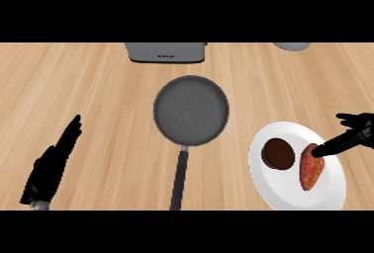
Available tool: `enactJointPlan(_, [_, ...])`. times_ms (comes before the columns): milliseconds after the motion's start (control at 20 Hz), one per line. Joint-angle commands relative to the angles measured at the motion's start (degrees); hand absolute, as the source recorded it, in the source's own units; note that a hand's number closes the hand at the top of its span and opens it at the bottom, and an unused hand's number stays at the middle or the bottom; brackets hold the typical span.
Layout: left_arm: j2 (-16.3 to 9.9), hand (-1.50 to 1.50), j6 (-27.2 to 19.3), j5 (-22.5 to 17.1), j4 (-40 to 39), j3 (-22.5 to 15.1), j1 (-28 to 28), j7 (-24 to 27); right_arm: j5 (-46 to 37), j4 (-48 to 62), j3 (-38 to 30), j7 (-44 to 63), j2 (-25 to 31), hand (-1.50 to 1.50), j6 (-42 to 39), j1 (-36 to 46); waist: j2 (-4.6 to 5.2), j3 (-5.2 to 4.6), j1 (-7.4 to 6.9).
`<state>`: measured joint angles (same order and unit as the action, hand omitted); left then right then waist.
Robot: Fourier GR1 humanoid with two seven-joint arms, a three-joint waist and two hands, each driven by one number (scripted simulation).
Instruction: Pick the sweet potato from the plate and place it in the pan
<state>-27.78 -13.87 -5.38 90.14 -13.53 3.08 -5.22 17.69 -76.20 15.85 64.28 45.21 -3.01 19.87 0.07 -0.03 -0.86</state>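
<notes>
A: Where is the sweet potato (310, 173) now?

B: It lies on the white plate (292, 195), to the right of the frying pan (191, 111). Beside it on the same plate there is a dark brown round thing (278, 153), on the side nearer to the pan.

A: And the right hand (352, 137)?

B: It comes in from the right, further from the pan than the plate is. One finger points down and touches the top end of the sweet potato. The other fingers are spread, so the hand is open and holds nothing.

A: The left hand (53, 165)?

B: It rests to the left of the pan, well apart from it, with straight fingers up.

A: Is something in the pan?

B: No, its grey bottom is bare. Its black handle (179, 178) points toward the lower edge. Beyond the pan stands a grey appliance (165, 52), and to the right of that a pale round object (293, 46), only partly seen.
</notes>
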Motion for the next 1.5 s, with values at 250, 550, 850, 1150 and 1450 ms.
enactJointPlan(250, [1.98,0.00,1.19,0.44,-2.61,2.01,-2.82,0.07,-1.46,5.44,3.81,10.21,-3.73,-1.50,-1.22,4.05,0.03,-0.01,0.45])
enactJointPlan(550, [2.66,0.00,1.55,2.34,-1.03,1.62,-1.10,-1.42,-1.44,4.36,4.99,9.63,-5.70,-1.50,-1.54,1.04,-0.12,0.01,0.63])
enactJointPlan(850, [1.25,0.00,3.53,1.78,-0.29,4.57,-0.47,-0.81,-2.14,8.85,4.88,7.76,-7.76,-1.50,-1.74,2.36,-0.04,0.02,0.40])
enactJointPlan(1150, [4.18,0.00,3.32,4.69,-3.83,4.02,0.85,3.04,-4.83,6.70,5.40,8.45,-8.60,-1.50,-0.84,0.21,-0.12,-0.01,0.77])
enactJointPlan(1450, [7.14,0.00,2.22,6.61,0.30,3.26,-2.24,-3.87,-7.41,11.07,3.96,2.73,-10.85,-1.50,-1.61,-1.83,-0.10,0.03,0.93])
